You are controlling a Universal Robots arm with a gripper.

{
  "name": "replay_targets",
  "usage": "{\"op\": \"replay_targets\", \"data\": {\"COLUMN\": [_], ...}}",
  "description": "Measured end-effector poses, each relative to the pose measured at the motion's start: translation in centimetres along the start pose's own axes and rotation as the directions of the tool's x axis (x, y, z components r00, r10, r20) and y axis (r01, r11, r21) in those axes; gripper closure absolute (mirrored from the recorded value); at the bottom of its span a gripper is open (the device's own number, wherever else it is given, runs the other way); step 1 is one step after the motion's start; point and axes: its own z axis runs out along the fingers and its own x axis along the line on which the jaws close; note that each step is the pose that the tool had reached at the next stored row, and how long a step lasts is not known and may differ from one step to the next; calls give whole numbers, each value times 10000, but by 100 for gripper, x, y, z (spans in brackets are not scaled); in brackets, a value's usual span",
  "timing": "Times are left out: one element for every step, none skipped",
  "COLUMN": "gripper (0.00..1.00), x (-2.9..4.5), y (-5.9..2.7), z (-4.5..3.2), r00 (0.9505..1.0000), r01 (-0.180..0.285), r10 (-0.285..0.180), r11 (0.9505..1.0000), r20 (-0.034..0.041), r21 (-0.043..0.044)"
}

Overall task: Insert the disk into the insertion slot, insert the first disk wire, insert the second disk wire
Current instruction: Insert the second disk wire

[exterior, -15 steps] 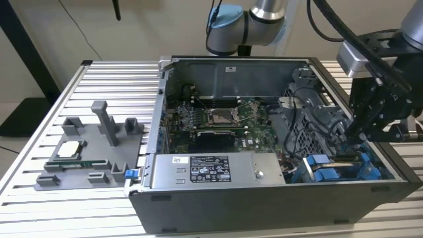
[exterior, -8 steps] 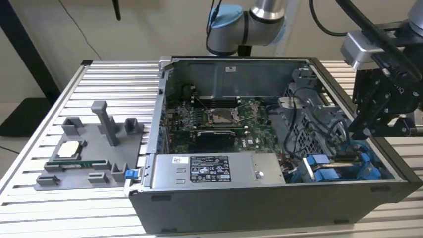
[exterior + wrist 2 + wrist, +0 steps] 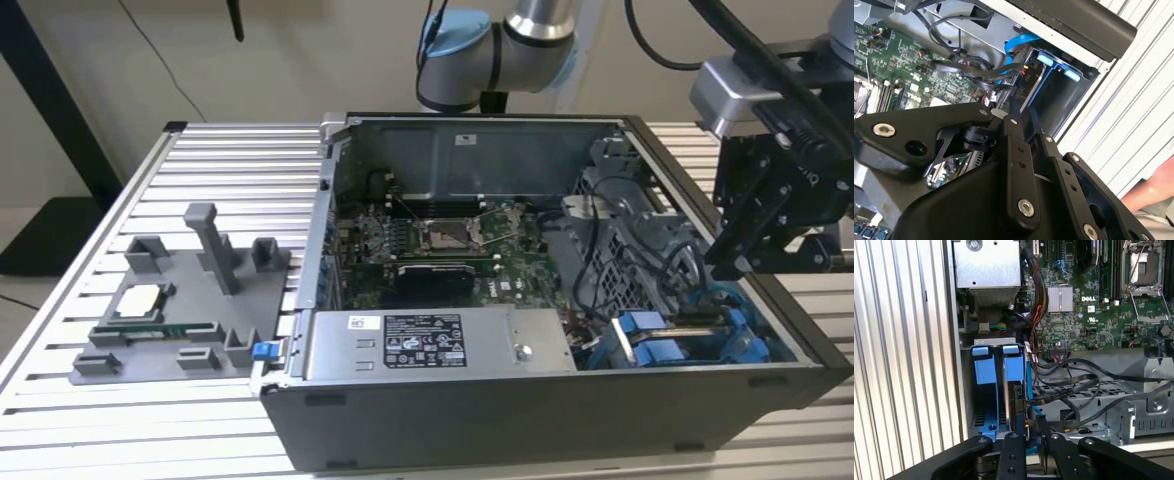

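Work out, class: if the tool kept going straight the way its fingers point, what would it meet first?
Probably the disk standing in the insertion slot: in the first wrist view the tool points at its near edge, where black wires plug in. Depth is unclear, so a wire might come first.

Ribbed metal table (image 3: pixel 80 420), perforated metal insertion slot (image 3: pixel 1089 390)
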Motion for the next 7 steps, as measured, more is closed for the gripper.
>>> {"op": "replay_targets", "data": {"gripper": [0,0,0,0,0,0,0], "x": [0,0,0,-1,-1,-1,-1], "y": [0,0,0,0,-1,0,-1], "z": [-3,-6,-6,-5,-7,-7,-7], "r00": [10000,10000,10000,10000,10000,10000,10000], "r01": [0,0,0,0,0,0,0], "r10": [0,0,0,0,0,0,0], "r11": [10000,10000,10000,10000,10000,10000,10000], "r20": [-2,-4,-2,1,1,0,1], "r21": [0,0,0,0,0,0,0]}}
